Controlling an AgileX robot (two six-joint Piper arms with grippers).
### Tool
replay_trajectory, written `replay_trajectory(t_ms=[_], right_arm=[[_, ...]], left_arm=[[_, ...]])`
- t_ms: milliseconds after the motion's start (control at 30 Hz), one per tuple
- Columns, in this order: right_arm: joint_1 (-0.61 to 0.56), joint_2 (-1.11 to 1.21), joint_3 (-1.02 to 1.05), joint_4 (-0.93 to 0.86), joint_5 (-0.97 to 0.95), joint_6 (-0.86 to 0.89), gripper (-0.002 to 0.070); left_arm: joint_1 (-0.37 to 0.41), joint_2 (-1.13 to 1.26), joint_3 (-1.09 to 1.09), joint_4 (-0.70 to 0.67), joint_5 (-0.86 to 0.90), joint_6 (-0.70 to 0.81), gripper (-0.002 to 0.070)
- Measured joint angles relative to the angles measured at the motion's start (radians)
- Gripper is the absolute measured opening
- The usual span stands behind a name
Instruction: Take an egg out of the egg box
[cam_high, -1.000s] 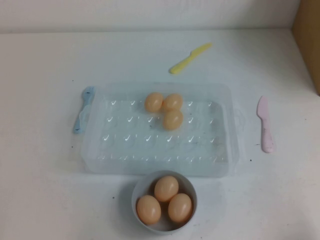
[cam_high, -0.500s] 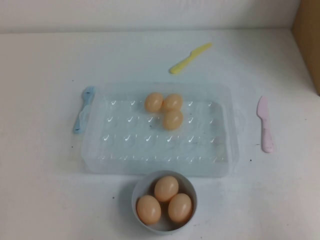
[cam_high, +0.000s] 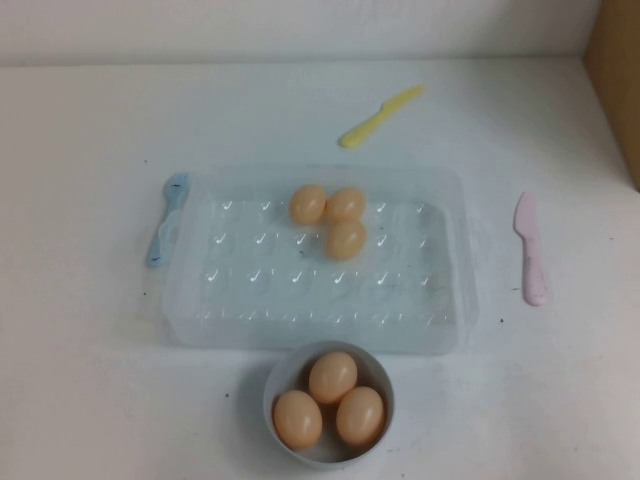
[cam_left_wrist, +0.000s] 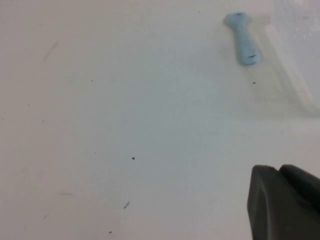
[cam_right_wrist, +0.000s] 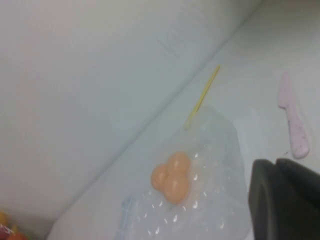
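The clear plastic egg box (cam_high: 220, 320) lies mid-table in the high view. Three peach-tan eggs sit together in its far half: one (cam_high: 308, 204), one (cam_high: 346, 203) and one (cam_high: 346, 240). Neither arm shows in the high view. My left gripper (cam_left_wrist: 278, 169) is shut and empty, low over bare table left of the box, whose corner (cam_left_wrist: 300, 80) shows there. My right gripper (cam_right_wrist: 276, 161) is shut and empty, raised off the box's right side. The box (cam_right_wrist: 220, 200) and the egg cluster (cam_right_wrist: 172, 177) show in its view.
A pale-grey bowl (cam_high: 282, 372) with three eggs stands just in front of the box. A blue fork (cam_high: 166, 218) lies at the box's left edge, a pink knife (cam_high: 530, 250) to its right and a yellow knife (cam_high: 378, 116) behind it. A brown panel (cam_high: 618, 70) stands far right.
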Motion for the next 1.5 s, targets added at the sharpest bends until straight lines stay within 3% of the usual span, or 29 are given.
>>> replay_trajectory(t_ms=[233,567,733,1033,1500], right_arm=[[0.000,0.095,-0.113,-0.102,0.106,-0.171,-0.0017],[0.000,0.627,-0.507,-0.393,0.537,-0.416,-0.0017],[0.002,0.887,-0.743,-0.449,0.742,-0.463,-0.0017],[0.023,1.223,-1.077,-0.489,0.846,-0.442,-0.0017],[0.374,1.754,-1.649,-0.989,0.992,-0.094,-0.0017]], left_arm=[[0.000,0.000,0.000,0.000,0.000,0.000,-0.0003],[0.000,0.000,0.000,0.000,0.000,0.000,-0.0003],[0.000,0.000,0.000,0.000,0.000,0.000,-0.0003],[0.000,0.000,0.000,-0.001,0.000,0.000,-0.0003],[0.000,0.000,0.000,-0.001,0.000,0.000,-0.0003]])
